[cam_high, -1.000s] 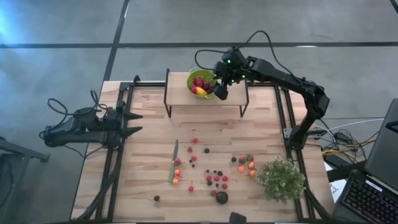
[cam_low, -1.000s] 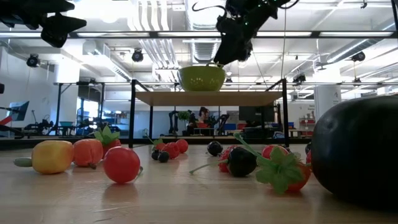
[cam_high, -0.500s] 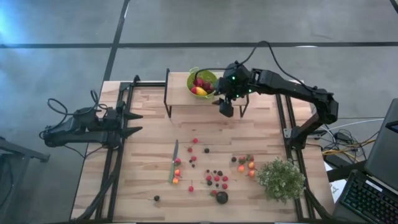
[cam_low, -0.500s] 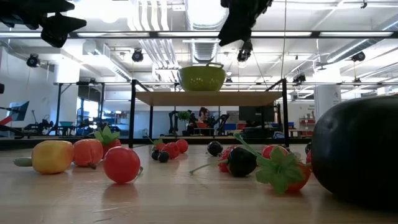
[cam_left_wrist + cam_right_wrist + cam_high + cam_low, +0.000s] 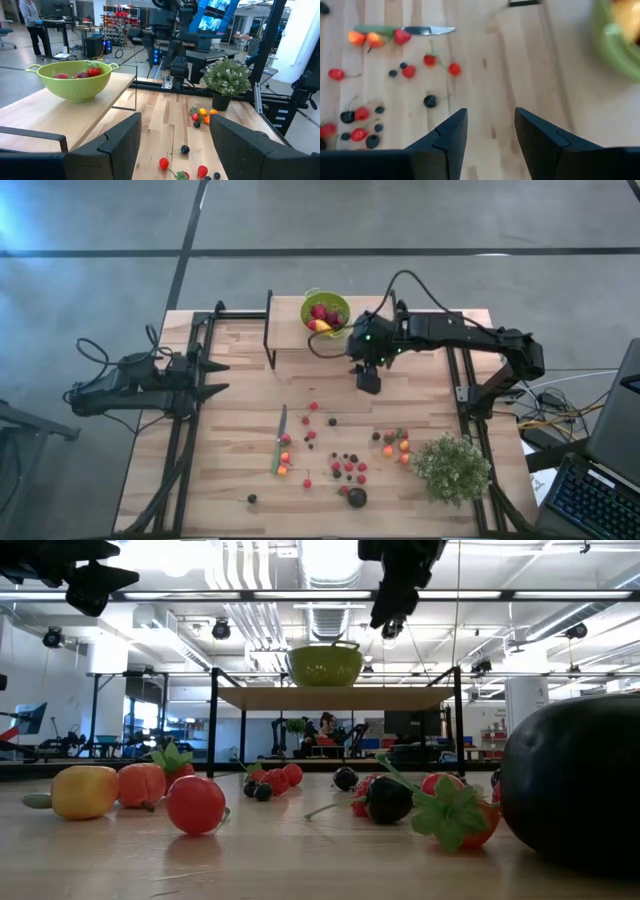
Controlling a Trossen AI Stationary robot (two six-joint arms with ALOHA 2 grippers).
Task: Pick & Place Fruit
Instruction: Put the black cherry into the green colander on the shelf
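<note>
Many small fruits [image 5: 340, 452] lie scattered on the wooden table: red berries [image 5: 429, 60], dark ones and a few orange ones. A bigger dark round fruit [image 5: 356, 497] rests near the front edge. A green colander [image 5: 325, 312] with red and yellow fruit stands on a raised shelf [image 5: 290, 335] at the back. My right gripper [image 5: 370, 380] hangs above the table just in front of the shelf. It slants down, and its fingers [image 5: 455, 135] are open with nothing between them. My left gripper [image 5: 215, 378] waits open at the left edge, pointing level.
A green-handled knife [image 5: 280, 438] lies left of the scattered fruit. A bushy pale-green plant [image 5: 450, 468] stands at the near right. The shelf's black frame legs [image 5: 269, 330] rise from the table. Bare wood lies between the shelf and the fruit.
My right gripper has left the place over the colander. It has gone toward the table's near edge and a little to the right, past the shelf's front, and now tips more steeply down over the bare wood.
</note>
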